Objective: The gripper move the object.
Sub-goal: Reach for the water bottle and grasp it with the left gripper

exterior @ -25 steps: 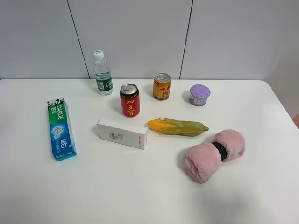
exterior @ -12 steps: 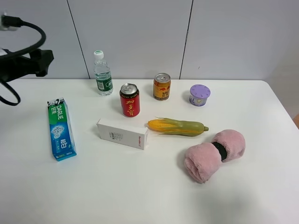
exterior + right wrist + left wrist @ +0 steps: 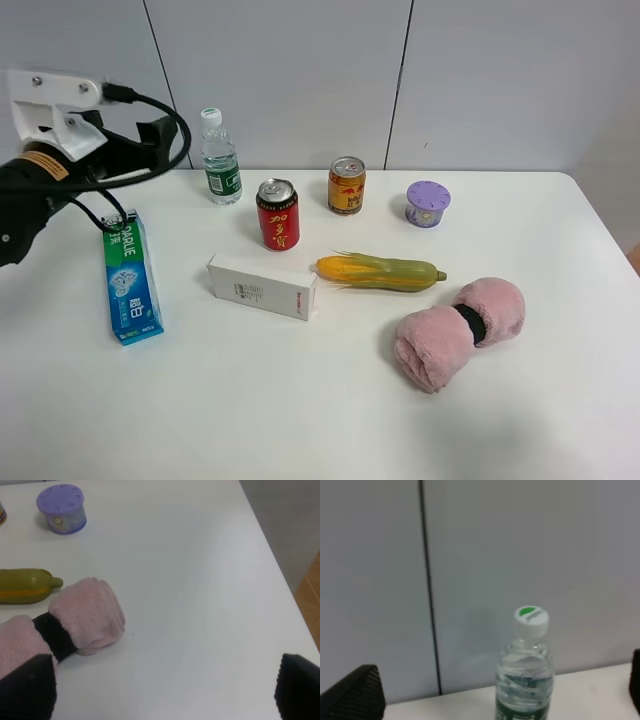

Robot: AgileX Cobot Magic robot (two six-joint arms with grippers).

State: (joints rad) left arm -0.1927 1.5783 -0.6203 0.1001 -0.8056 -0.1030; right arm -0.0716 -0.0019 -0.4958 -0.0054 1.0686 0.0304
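Approach phase: L hand [image 3: 155, 138], fingers wide apart, hovers; bottle [image 3: 221, 160] at its 3 o'clock. Next: straddle it, squeeze.

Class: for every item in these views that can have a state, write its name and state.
water bottle: upright, capped
red can: upright
gold can: upright
purple tub: lid on
toothpaste box: lying flat
white box: lying flat
pink towel: rolled, banded
left gripper: open, empty
right gripper: open, empty
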